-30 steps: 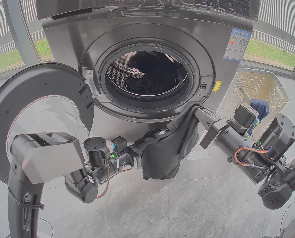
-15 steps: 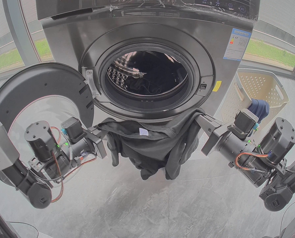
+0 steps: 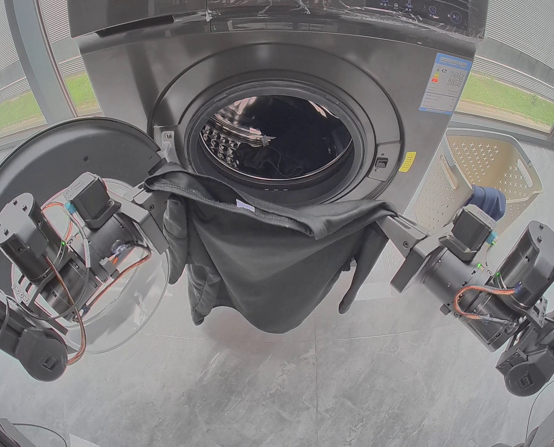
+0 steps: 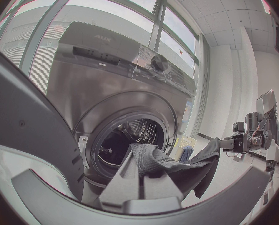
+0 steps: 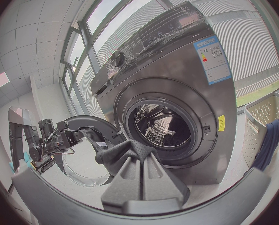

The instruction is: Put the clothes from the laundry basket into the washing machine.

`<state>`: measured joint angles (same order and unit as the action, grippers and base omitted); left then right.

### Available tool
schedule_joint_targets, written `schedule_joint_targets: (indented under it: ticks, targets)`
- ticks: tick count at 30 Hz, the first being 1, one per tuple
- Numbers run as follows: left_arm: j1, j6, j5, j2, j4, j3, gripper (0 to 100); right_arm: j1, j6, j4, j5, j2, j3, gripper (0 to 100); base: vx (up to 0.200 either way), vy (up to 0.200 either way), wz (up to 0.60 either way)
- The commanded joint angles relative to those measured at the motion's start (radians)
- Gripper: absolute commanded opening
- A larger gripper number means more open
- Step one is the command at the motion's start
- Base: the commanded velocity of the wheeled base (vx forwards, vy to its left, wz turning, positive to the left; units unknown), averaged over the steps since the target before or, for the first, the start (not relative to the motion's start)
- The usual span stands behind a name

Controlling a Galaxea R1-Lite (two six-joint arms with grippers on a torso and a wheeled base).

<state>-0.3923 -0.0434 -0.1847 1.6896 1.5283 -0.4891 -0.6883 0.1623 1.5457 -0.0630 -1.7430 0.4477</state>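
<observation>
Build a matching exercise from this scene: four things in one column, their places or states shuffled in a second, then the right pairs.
Things
1. dark garment
2. washer door
3. blue garment
4. laundry basket

Places or states
A. swung open on the robot's left
B. draped over the basket's rim
C. stretched between the left gripper and right gripper, before the drum opening
D. standing on the floor, right of the washing machine

Pairs: 1-C, 2-A, 3-B, 4-D
</observation>
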Motion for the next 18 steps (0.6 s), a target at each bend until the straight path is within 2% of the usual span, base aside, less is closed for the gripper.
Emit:
schedule_joint_targets:
  ticks: [1,8,16,18]
  targets:
    - [0.003,-0.003,0.001,-0.025,0.000,-0.020,0,0.009,-0.001,0.001,0.000,0.028,-0.001,0,0.000,0.000,0.00]
    - [0.020,-0.004,0.001,-0.044,0.000,-0.048,0,0.049,-0.017,0.001,-0.003,0.045,0.000,0,0.000,0.000,0.00]
    - [0.020,-0.007,0.002,-0.045,0.003,-0.069,0,0.055,-0.018,0.001,-0.005,0.043,0.006,0,0.000,0.000,0.00]
    - [0.020,-0.016,0.010,-0.048,0.003,-0.089,0,0.070,-0.018,0.001,-0.006,0.045,0.016,0,0.000,0.000,0.00]
